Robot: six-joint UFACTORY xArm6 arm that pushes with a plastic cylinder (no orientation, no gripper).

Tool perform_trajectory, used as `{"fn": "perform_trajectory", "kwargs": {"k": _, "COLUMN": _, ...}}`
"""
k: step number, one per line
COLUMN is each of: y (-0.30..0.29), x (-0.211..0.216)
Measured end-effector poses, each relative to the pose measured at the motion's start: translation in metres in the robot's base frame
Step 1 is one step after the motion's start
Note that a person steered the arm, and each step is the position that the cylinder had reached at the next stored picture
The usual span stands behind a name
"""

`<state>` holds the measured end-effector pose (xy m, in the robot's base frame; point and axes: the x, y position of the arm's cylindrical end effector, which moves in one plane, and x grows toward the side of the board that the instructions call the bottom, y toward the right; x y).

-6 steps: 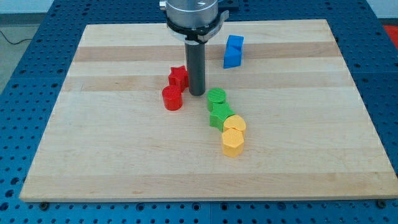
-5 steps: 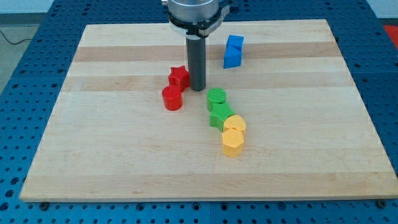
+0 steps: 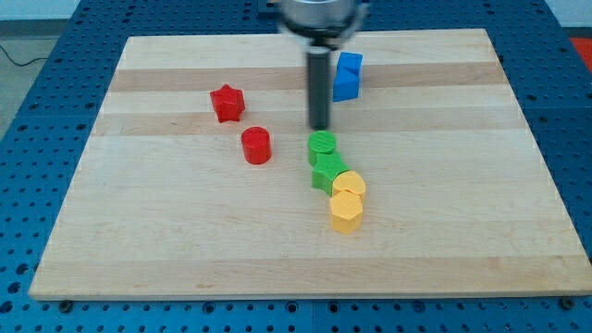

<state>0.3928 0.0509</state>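
Observation:
My tip [image 3: 320,127] rests on the board just above the green cylinder [image 3: 321,143], with a small gap between them, and touches no block. A green star-like block [image 3: 326,171] sits under that cylinder, then a yellow heart [image 3: 350,184] and a yellow hexagon [image 3: 345,212], forming a chain toward the view's bottom right. The blue block [image 3: 347,76] stands just to the right of the rod, higher up. A red cylinder [image 3: 256,145] lies to the tip's left, and a red star [image 3: 226,103] sits further up-left.
The wooden board [image 3: 139,231] lies on a blue perforated table [image 3: 37,83]. The rod's round mount [image 3: 319,11] hangs at the view's top.
The red star has shifted up and to the left, away from the red cylinder. My tip has moved right, from beside the red star to just above the green cylinder.

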Motion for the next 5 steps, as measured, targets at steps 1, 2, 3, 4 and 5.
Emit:
{"fn": "perform_trajectory", "kwargs": {"k": 1, "y": 0.062, "x": 0.039}}
{"fn": "perform_trajectory", "kwargs": {"k": 2, "y": 0.067, "x": 0.087}}
{"fn": "perform_trajectory", "kwargs": {"k": 3, "y": 0.031, "x": 0.096}}
{"fn": "perform_trajectory", "kwargs": {"k": 4, "y": -0.020, "x": 0.094}}
{"fn": "perform_trajectory", "kwargs": {"k": 5, "y": -0.085, "x": 0.094}}
